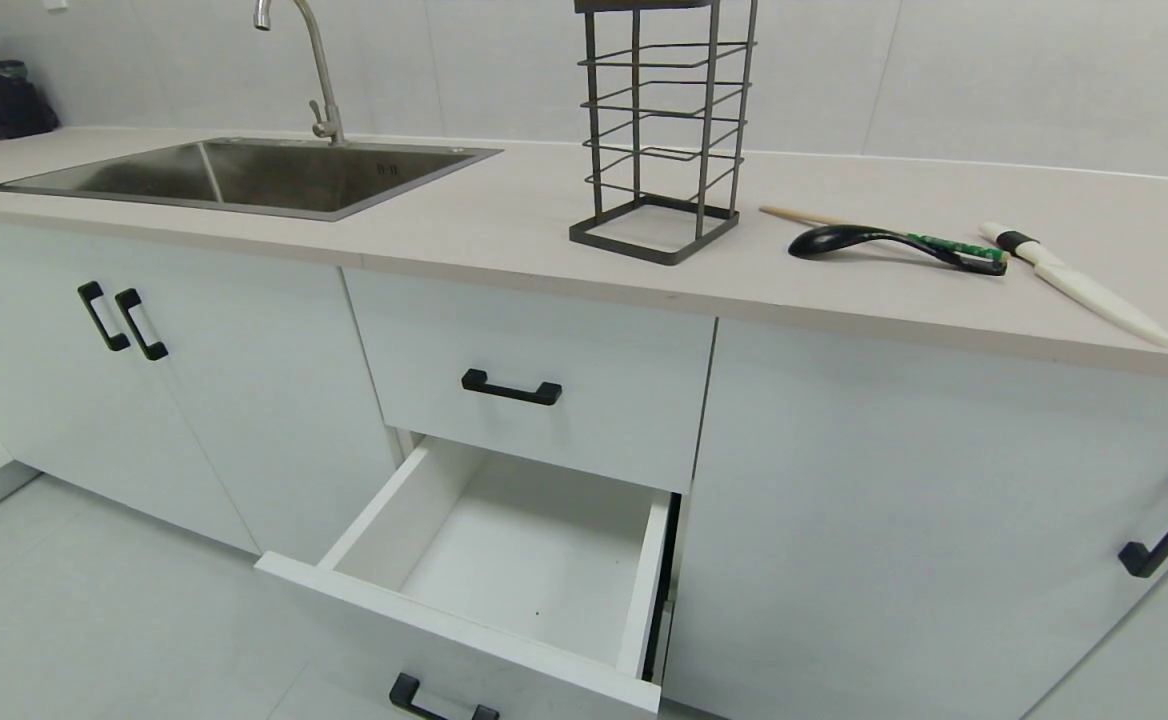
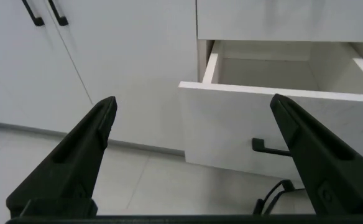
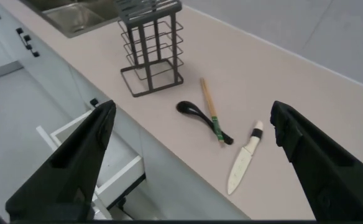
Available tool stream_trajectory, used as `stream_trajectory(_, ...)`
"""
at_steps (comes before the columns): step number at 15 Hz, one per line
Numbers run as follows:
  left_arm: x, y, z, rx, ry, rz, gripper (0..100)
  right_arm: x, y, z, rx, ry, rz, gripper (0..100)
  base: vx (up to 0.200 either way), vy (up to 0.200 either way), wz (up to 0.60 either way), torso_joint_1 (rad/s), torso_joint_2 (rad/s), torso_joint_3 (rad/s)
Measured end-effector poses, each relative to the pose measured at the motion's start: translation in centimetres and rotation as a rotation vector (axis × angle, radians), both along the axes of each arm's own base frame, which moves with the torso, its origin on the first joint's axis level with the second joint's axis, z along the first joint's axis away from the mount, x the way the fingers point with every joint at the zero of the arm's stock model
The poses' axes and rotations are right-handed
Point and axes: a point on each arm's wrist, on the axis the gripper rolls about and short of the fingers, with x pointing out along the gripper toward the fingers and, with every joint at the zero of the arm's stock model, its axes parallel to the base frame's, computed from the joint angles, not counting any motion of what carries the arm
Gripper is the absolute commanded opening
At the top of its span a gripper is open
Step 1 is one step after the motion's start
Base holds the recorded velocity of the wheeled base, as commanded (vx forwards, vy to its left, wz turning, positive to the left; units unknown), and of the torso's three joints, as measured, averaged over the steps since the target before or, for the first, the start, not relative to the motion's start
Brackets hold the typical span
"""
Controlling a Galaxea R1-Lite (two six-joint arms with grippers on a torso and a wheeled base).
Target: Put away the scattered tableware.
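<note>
A long pale counter [image 1: 504, 230] runs across the scene above white cabinet fronts [image 1: 244, 400] with black handles. A steel sink [image 1: 274, 170] is set into its left part, with one curved faucet [image 1: 319, 70] behind it.

Under the counter's middle are two drawers. The upper drawer [image 1: 544, 370] is shut. The lower drawer [image 1: 504, 545] is pulled out, white inside, with nothing lying in it.

One dark wire rack [image 1: 636, 120] stands upright on the counter, right of the sink and above the drawers.

The left end effector [image 2: 194, 102] hangs low before the pulled-out drawer's front panel [image 2: 281, 106], its two black fingers spread wide and holding nothing. The right end effector [image 3: 194, 107] hovers high over the counter, above the tableware, fingers likewise wide apart and empty.

The tableware lies on the counter right of the rack, three kinds close together:
- One knife [image 1: 1084, 290], farthest right, is all white except for a black band where handle meets blade. It lies flat, just beside the other pieces.
- One black spoon [image 1: 834, 240], with a deep oval bowl and a curved handle, has its bowl toward the rack.
- A light wooden chopstick [image 1: 794, 213] with a green patterned end lies slantwise, crossing the spoon's handle. Whether it is a single stick or a pair pressed together cannot be told.

From the right wrist view the spoon [image 3: 191, 110], chopstick [image 3: 209, 109] and knife [image 3: 243, 162] lie right of the rack [image 3: 150, 56].
</note>
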Motion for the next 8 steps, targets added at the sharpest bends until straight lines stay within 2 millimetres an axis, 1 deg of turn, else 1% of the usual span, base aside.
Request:
stream_trajectory(5, -0.01, 0.0, -0.06, -0.085, 0.01, 0.0, 100, 0.0, 0.0, -0.02, -0.001, 0.002, 0.0, 0, 0.0, 0.0, -0.6, 0.001, 0.0, 0.003)
stream_trajectory(8, -0.01, 0.0, -0.06, -0.087, 0.01, -0.002, 100, 0.0, -0.01, 0.01, -0.001, -0.001, -0.001, 0, 0.0, 0.0, 0.0, 0.0, 0.0, 0.0)
